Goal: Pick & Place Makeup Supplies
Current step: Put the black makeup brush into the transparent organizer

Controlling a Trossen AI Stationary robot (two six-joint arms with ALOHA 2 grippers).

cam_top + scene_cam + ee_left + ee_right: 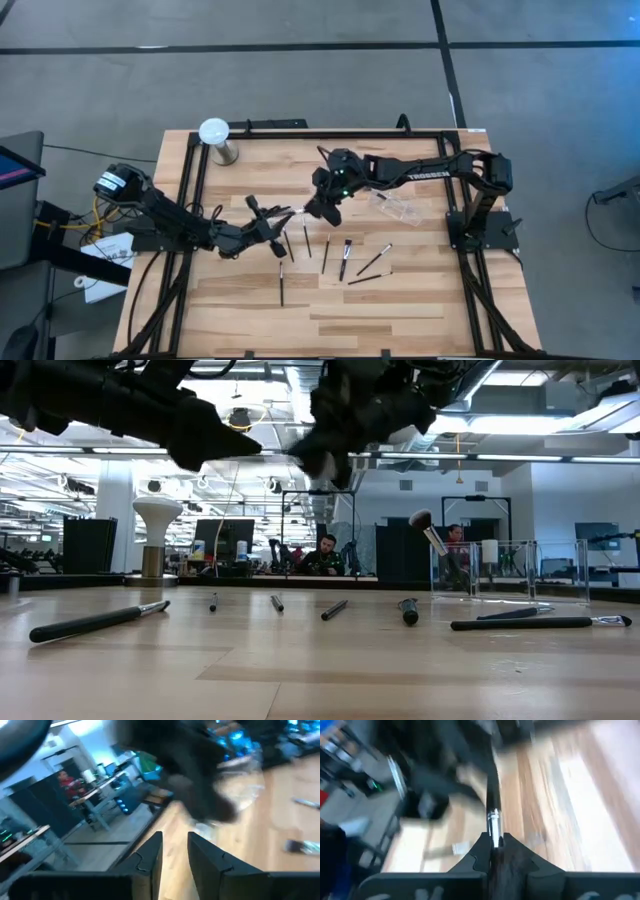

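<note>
Both arms meet above the middle of the bench, a brush between them.

The right gripper (492, 842) pinches a makeup brush (492, 802) by its ferrule end. The left gripper (268, 222), fingers (150, 857) spread with a narrow gap, hangs just beside it, seemingly near the handle. Other brushes (345, 258) lie scattered on the bench (420, 300); one stands in the clear organizer (480, 570).

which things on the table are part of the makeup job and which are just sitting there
Job:
makeup brushes on the table
brush clamped in the right gripper
left gripper, open, alongside
clear plastic organizer

Lying about:
white globe lamp
</note>
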